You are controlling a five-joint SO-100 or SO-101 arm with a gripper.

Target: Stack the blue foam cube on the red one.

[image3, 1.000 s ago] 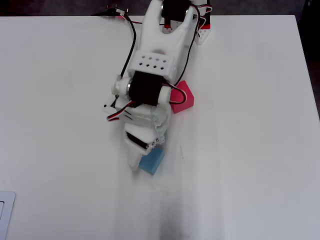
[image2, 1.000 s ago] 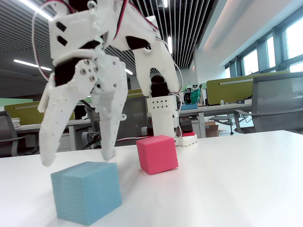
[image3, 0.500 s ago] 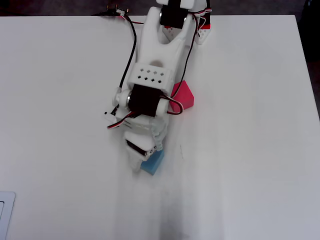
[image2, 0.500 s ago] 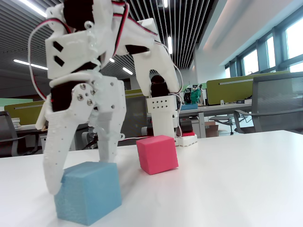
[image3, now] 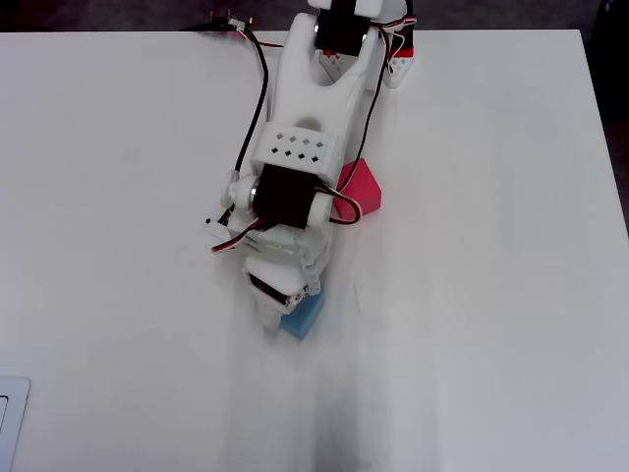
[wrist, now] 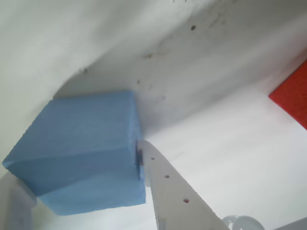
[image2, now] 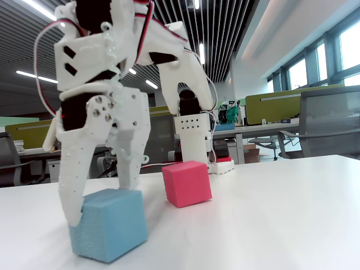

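The blue foam cube point(wrist: 86, 139) sits on the white table point(image2: 270, 219) between my gripper's fingers; it also shows in the fixed view point(image2: 109, 225) and, partly covered by the arm, in the overhead view point(image3: 307, 317). My gripper point(image2: 104, 205) stands over it, with one finger point(wrist: 163, 187) pressed on its right side in the wrist view and the other at its lower left. The red one point(image2: 187, 183) stands on the table behind the blue cube, toward the arm's base. It shows at the right edge of the wrist view point(wrist: 292, 96) and beside the arm in the overhead view point(image3: 362, 187).
The arm's base point(image3: 398, 59) stands at the table's far edge in the overhead view; its red part point(image2: 223, 160) shows behind the red cube in the fixed view. A pale flat object point(image3: 10, 423) lies at the table's lower left corner. Office desks and chairs stand beyond the table.
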